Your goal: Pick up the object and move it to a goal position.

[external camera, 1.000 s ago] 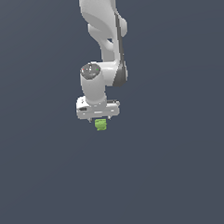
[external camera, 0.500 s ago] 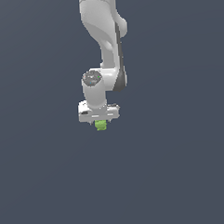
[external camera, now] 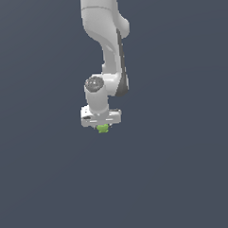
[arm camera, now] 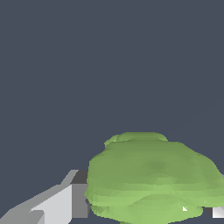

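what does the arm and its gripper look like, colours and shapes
The arm is glossy white with rounded, tube-like links and a dark strip down one side. A grey round cap sits on the wrist joint. The gripper is a flat white bar; its finger looks pale grey and blocky. No cables or markings.

The arm (external camera: pixel 105 45) looked like smooth white plastic with a soft sheen — dark grey trim along one side. The gripper (external camera: pixel 103 126) had the same pale, faintly glossy finish. The object (arm camera: pixel 153 179) was matt lime green — lumpy, faceted, unpolished.
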